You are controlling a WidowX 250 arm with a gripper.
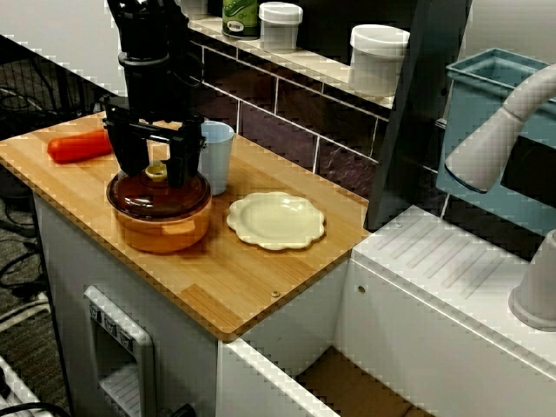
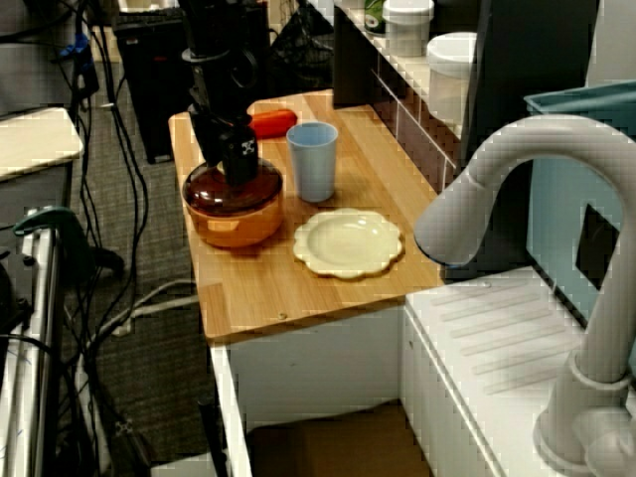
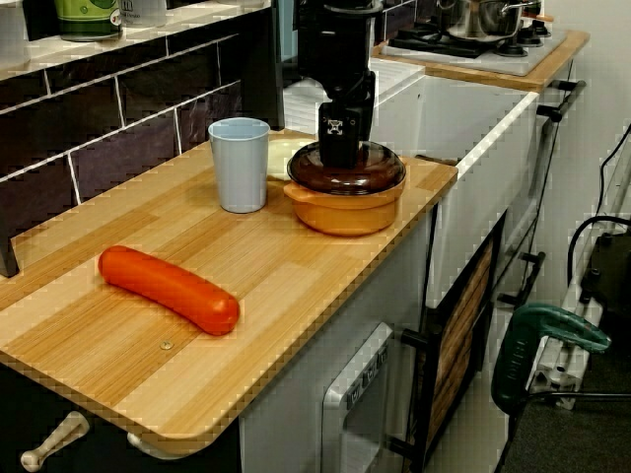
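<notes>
An orange pot (image 1: 161, 228) with a brown glass lid (image 1: 156, 198) stands near the counter's front edge. In the front view my black gripper (image 1: 156, 176) hangs straight down over the lid, open, with one finger on each side of the pale knob (image 1: 156, 170). I cannot tell whether the fingers touch the knob. The view from the sink side shows the gripper (image 2: 238, 174) resting low on the lid (image 2: 214, 189), and the view along the counter shows the gripper (image 3: 340, 158) hiding the knob. A light blue cup (image 1: 215, 155) stands just behind the pot.
A cream scalloped plate (image 1: 276, 219) lies right of the pot. A red sausage (image 1: 80, 146) lies at the counter's left end. Jars (image 1: 378, 56) line the tiled ledge behind. A white sink unit (image 1: 452, 287) and grey faucet (image 2: 517, 189) stand to the right.
</notes>
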